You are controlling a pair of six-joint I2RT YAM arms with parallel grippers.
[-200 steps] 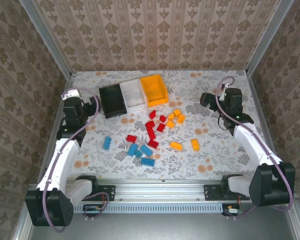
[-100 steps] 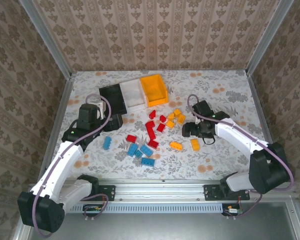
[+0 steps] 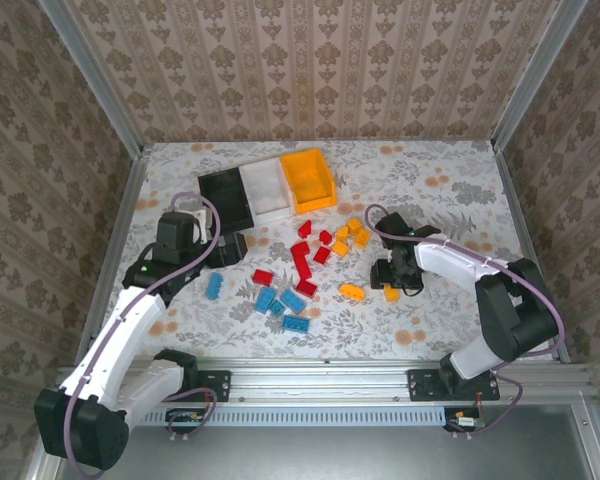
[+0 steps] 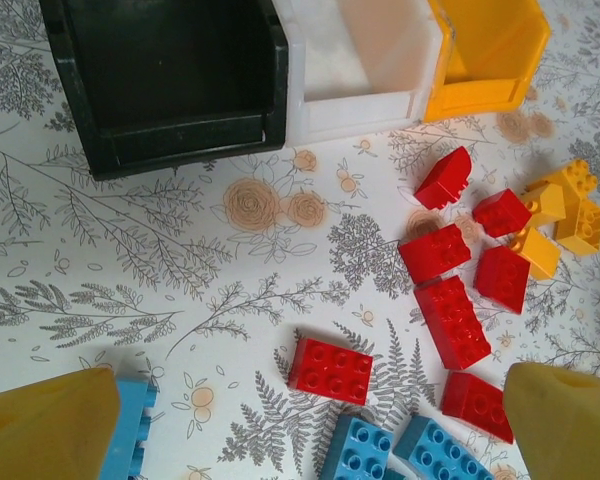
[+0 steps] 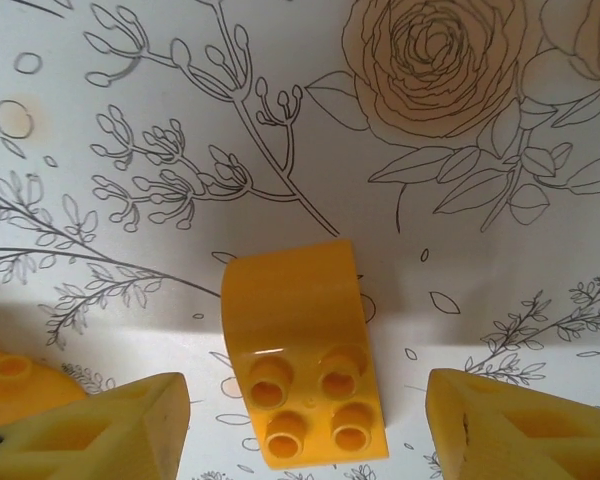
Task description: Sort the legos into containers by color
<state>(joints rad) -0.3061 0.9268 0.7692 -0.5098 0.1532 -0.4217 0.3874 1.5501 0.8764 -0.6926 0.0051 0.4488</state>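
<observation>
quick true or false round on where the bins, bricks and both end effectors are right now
1. The right end effector is open, straddling an orange-yellow brick that lies on the table. True.
2. The black bin holds red bricks. False: it looks empty.
3. The white bin sits between the black bin and the orange-yellow bin. True.
4. The left end effector is shut on a blue brick. False: it is open and holds nothing.
</observation>
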